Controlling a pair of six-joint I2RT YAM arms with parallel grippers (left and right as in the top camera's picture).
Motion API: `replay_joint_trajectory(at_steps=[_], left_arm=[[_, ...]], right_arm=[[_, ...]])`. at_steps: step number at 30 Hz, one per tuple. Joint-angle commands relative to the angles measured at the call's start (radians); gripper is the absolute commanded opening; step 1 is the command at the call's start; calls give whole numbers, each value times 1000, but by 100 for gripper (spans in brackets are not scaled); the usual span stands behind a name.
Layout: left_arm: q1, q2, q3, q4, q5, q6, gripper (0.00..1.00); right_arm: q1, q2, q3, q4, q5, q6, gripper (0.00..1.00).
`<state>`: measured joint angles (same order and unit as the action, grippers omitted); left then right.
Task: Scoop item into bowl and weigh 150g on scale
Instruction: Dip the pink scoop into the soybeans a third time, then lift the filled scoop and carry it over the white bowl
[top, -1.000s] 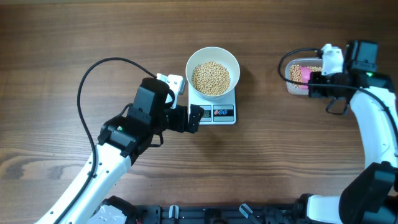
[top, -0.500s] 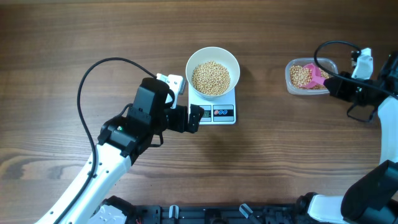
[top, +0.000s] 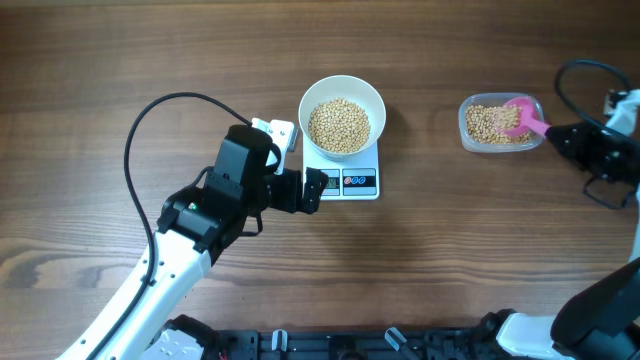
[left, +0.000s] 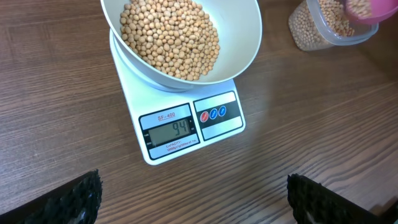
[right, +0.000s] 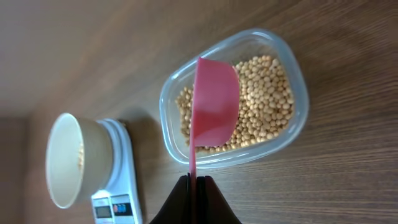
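The white bowl (top: 342, 115) holds a heap of tan beans (top: 338, 124) and stands on the white scale (top: 358, 182), whose display (left: 170, 130) shows 94. My left gripper (top: 312, 188) hovers at the scale's front left, open, with bare wood between its fingertips (left: 68, 199). At the far right, my right gripper (top: 565, 135) is shut on the handle of a pink scoop (top: 522, 115). The scoop's cup (right: 214, 102) lies over the beans (right: 264, 99) in the clear tub (right: 297, 118). The bowl (right: 62, 162) and scale (right: 115, 186) show beyond it.
The left arm's black cable (top: 150, 120) loops over the wood left of the scale. The right arm's cable (top: 580, 75) curls above its wrist near the right edge. Brown wooden table (top: 440, 250) surrounds everything.
My right gripper has drawn back to the right with the pink scoop, uncovering the clear tub; the scoop's cup now sits at the tub's right side. The left arm has not moved.
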<state>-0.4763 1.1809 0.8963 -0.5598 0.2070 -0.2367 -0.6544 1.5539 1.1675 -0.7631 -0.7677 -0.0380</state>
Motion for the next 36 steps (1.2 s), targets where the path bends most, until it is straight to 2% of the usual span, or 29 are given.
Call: replay_joint_trajectory(at_steps=[1,8,15,19,22,27,30,32,36], left_arm=[[-5,-8,0,3,-10,21,100],[-5,-8,0,3,-10,20,100],[-5,-8,0,3,-10,20,100],[-5,-8,0,3,-10,20,100],[-5,-8,0,3,-10,20,100],[-5,-8,0,3,-10,20,100],[-5,-8,0,3,-10,20,100],[-5,-8,0,3,-10,20,100],[-5,-8,0,3,-10,20,100]], right_arm=[[-58,13,2,-2,-130,27,4],[-143,13,2,-28,-230,68,4],[-146,13,2,-28,-314,68,4],[-143,13,2,-32,-488,68,4],[-130,13,2,-65,-518,69,4],[-60,13,2,-119,-577,68,4],[22,13,2,-116,-673,68,4],[79,13,2,-115,-671,77,4],[229,13,2,-54,-670,161,4]])
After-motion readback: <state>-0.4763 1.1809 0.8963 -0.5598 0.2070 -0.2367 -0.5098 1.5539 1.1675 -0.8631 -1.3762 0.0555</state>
